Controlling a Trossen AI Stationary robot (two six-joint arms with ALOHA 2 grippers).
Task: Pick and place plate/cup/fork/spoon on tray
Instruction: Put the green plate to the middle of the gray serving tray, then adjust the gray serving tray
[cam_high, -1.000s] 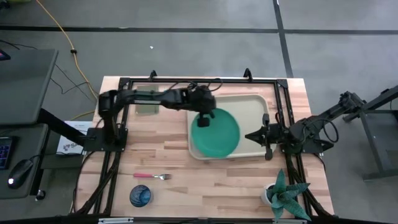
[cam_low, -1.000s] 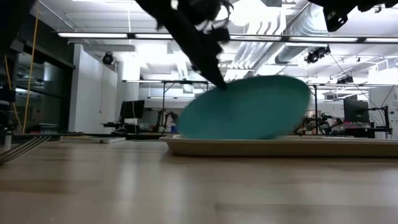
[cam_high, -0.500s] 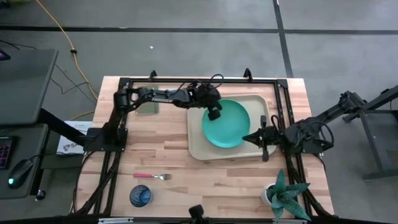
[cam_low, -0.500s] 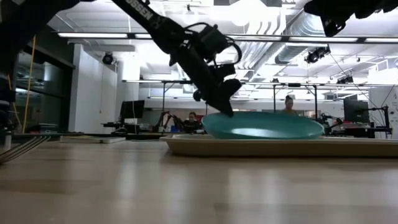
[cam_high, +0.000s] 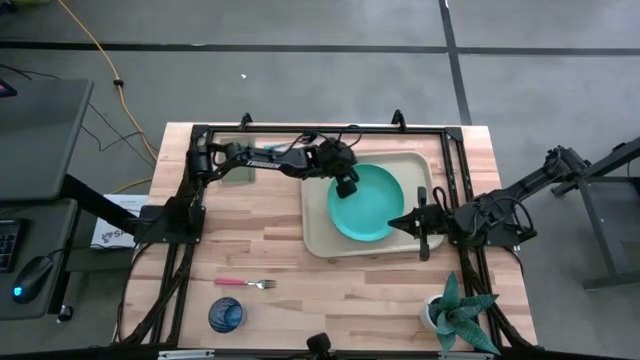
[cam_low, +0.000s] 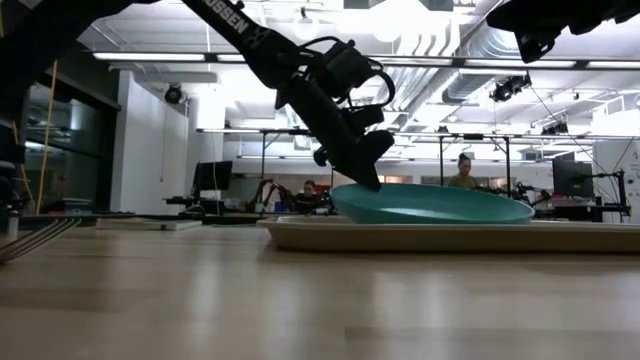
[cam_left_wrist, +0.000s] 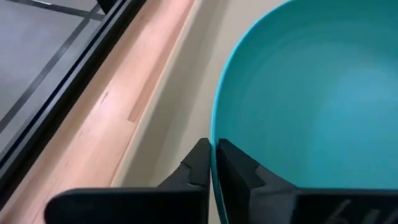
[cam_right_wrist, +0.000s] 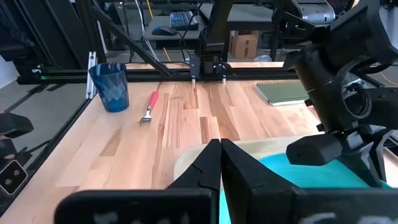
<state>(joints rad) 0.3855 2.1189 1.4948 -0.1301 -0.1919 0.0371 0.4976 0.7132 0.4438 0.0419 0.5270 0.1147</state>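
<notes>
Left hand (cam_left_wrist: 212, 163) pinching plate (cam_high: 366, 202) rim, so plate is still tilted over tray (cam_high: 412, 168). I judge release next. Right hand (cam_right_wrist: 220, 163) clenched, empty, above tray.

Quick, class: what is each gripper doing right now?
Left gripper: shut on the plate rim, over the tray.
Right gripper: shut, holding nothing.

The wooden table (cam_high: 280, 260) carries a beige tray (cam_high: 322, 238), which lies just under the left gripper (cam_high: 347, 187) and under the right gripper (cam_high: 408, 221). A red-handled fork (cam_high: 243, 283) and a blue cup (cam_high: 226, 315) lie well apart from both grippers. A green square (cam_high: 238, 172) lies near the left arm. A potted plant (cam_high: 457, 315) stands near the right arm.
</notes>
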